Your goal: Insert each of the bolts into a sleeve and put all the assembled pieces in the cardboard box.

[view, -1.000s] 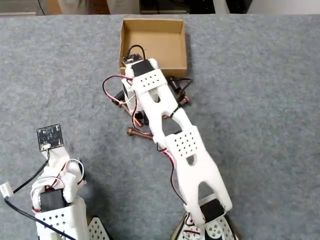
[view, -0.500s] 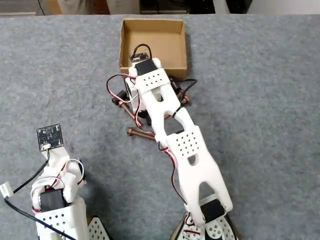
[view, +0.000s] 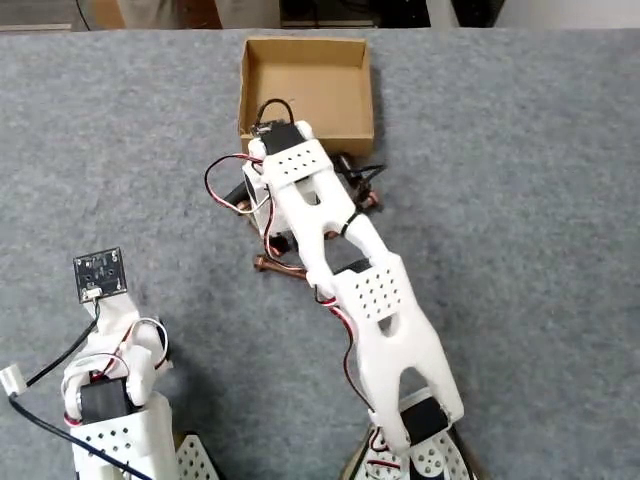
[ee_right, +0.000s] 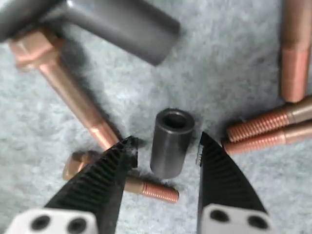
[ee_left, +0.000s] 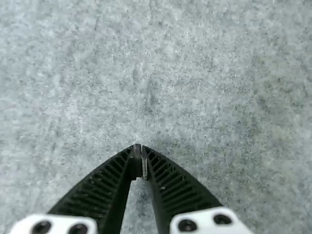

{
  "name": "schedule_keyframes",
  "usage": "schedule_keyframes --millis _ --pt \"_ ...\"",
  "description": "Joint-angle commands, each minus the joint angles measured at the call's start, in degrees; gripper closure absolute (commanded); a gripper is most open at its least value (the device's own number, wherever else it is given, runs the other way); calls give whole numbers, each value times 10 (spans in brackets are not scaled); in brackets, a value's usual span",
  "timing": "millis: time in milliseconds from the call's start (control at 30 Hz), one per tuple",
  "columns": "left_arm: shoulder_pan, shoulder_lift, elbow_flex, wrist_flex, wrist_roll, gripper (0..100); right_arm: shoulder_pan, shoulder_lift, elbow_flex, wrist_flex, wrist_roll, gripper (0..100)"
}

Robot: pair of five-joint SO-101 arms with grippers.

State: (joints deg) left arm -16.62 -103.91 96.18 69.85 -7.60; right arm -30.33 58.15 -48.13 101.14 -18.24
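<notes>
Sliding right gripper (ee_right: 165,141) slightly sideways since earlier frame, hovering just beside cardboard box (view: 305,42). Working on sleeve pickup: straddling sleeve lying on its side, jaws moderately open, seemingly not touching. Needing closure next, then lifting clear of surrounding bolts (ee_right: 73,97). Holding left gripper (ee_left: 138,148) closed, empty, over worktop (ee_left: 195,73).

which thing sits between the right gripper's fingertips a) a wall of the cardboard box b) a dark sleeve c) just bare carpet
b: the right wrist view shows a dark sleeve lying on its side between the open fingers of the right gripper, with copper bolts lying around it.
</notes>
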Motion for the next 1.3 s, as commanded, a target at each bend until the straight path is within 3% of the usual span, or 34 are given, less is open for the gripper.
schedule_keyframes --millis 0,233,433,767,1000,1100,1267 --pt "-9 -5 6 -11 0 981 2 -14 19 3 -1 786" --pt "-10 -5 6 -11 0 981 3 -9 22 -24 -1 793" --pt "-11 -5 6 -11 0 981 15 17 14 -26 -2 963" --pt "-11 -5 6 -12 4 978 24 -14 -32 11 -1 963" --pt "-11 -3 -48 17 34 873 25 -190 19 12 20 976" --pt "-8 -3 -82 26 48 873 37 -289 99 12 32 976" --pt "-3 -2 -137 -13 13 922 93 -456 230 12 69 976"
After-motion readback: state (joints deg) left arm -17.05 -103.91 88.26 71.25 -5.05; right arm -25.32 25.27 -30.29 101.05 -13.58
